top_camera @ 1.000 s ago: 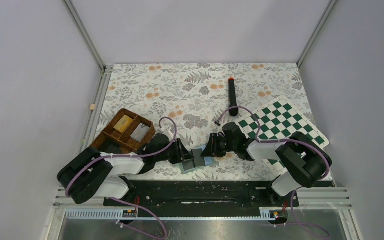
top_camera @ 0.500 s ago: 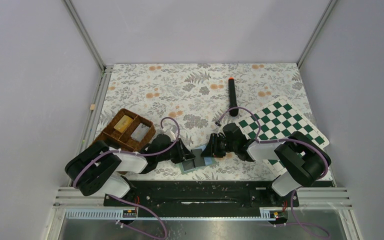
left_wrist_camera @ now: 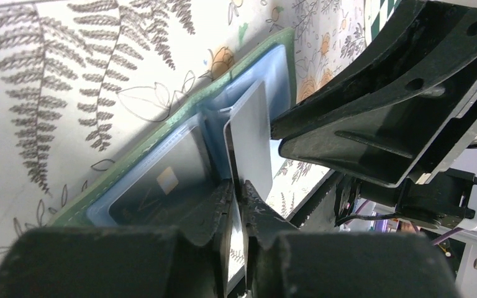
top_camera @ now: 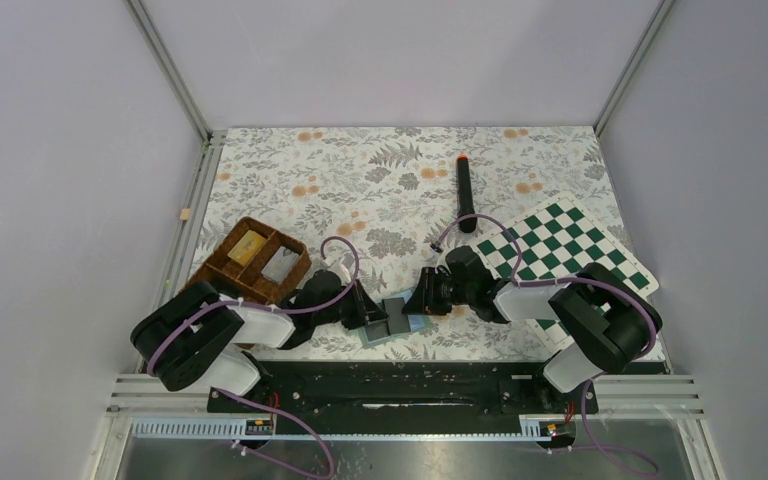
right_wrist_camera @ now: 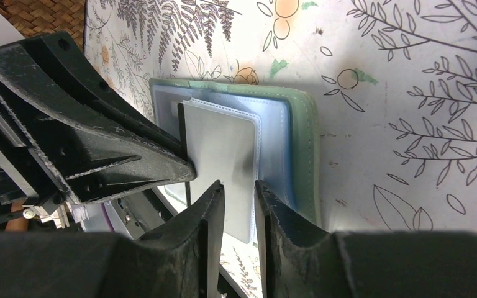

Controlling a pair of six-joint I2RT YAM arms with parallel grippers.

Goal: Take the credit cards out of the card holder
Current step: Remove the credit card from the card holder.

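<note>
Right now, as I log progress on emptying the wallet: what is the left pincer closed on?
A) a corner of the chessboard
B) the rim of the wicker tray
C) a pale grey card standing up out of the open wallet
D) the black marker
C: in the left wrist view, the left pincer has a finger on each face of a pale grey credit card that stands on edge out of the open green card holder.

Left arm (top_camera: 250,325): black joints, white shell, purple cable.
Right arm (top_camera: 560,305): same colours, purple cable loops.
Left gripper (left_wrist_camera: 236,198): matte black, rough wedge fingers.
</note>
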